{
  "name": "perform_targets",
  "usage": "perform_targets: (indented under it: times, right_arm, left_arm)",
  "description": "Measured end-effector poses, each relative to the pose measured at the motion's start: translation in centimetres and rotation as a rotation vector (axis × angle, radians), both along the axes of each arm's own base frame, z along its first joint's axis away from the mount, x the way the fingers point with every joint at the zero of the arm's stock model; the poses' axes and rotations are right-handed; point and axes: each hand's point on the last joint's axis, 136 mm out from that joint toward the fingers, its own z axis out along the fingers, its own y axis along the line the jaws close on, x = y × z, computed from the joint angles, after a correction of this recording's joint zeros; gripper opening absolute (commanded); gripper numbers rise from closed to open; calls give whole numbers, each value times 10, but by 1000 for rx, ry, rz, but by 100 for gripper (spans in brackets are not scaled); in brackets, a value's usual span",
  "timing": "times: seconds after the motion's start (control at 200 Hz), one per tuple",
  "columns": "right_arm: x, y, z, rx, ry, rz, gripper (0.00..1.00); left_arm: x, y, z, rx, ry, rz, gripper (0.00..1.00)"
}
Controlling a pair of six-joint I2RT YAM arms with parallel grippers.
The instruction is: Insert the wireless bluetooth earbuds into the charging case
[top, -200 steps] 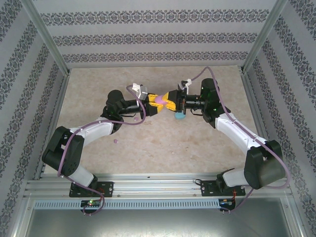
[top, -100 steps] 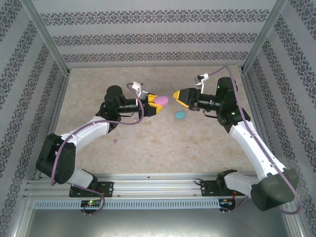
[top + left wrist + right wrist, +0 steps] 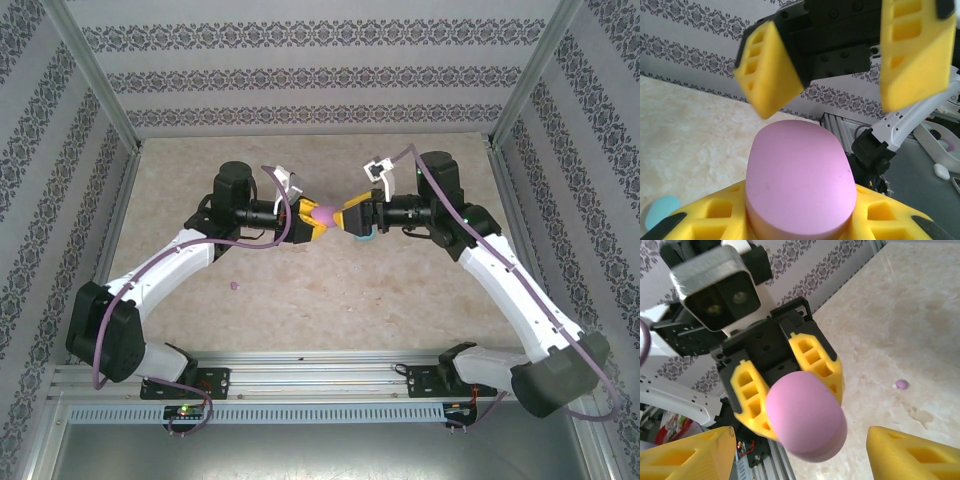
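My left gripper (image 3: pixel 312 216) is shut on a pink oval case (image 3: pixel 325 214), held out level above the table. In the left wrist view the case (image 3: pixel 800 180) sits between my yellow fingers (image 3: pixel 715 220). My right gripper (image 3: pixel 349 220) faces it, open. Its two fingers (image 3: pixel 770 75) stand wide apart either side of the case's free end (image 3: pixel 805 420) without touching it. A blue oval case (image 3: pixel 366 238) lies on the table under the right gripper, also visible in the left wrist view (image 3: pixel 662 210). One tiny pink earbud (image 3: pixel 234 286) lies on the table, and shows in the right wrist view (image 3: pixel 900 384).
The marble-patterned table (image 3: pixel 330 290) is walled in by patterned panels (image 3: pixel 320 75) at the back and sides. A metal rail (image 3: pixel 320 375) with both arm bases runs along the near edge.
The right gripper pulled back to the right half a second ago and has now returned, open, to the pink case. The left gripper kept hold of the case and shifted slightly.
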Motion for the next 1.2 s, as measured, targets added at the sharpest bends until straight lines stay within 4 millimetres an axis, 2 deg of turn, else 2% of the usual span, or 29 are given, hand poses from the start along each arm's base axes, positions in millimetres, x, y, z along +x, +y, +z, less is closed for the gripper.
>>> perform_targets:
  times: [0.105, 0.245, 0.659, 0.959, 1.204]
  right_arm:
    - [-7, 9, -6, -10, -6, 60, 71]
    - [-15, 15, -5, -9, -54, 118, 71]
    - [-17, 18, -7, -13, -104, 157, 57]
    - [-15, 19, -7, -11, -101, 153, 35]
    - [-8, 18, -1, 74, -32, 133, 36]
  left_arm:
    - [-4, 0, 0, 4, 17, -15, 18]
    - [-7, 1, 1, 1, 24, -32, 17]
    - [-13, 1, 8, -12, 32, -66, 17]
    - [-16, 2, 12, -16, 44, -65, 16]
    - [-13, 6, 17, -16, 30, -33, 15]
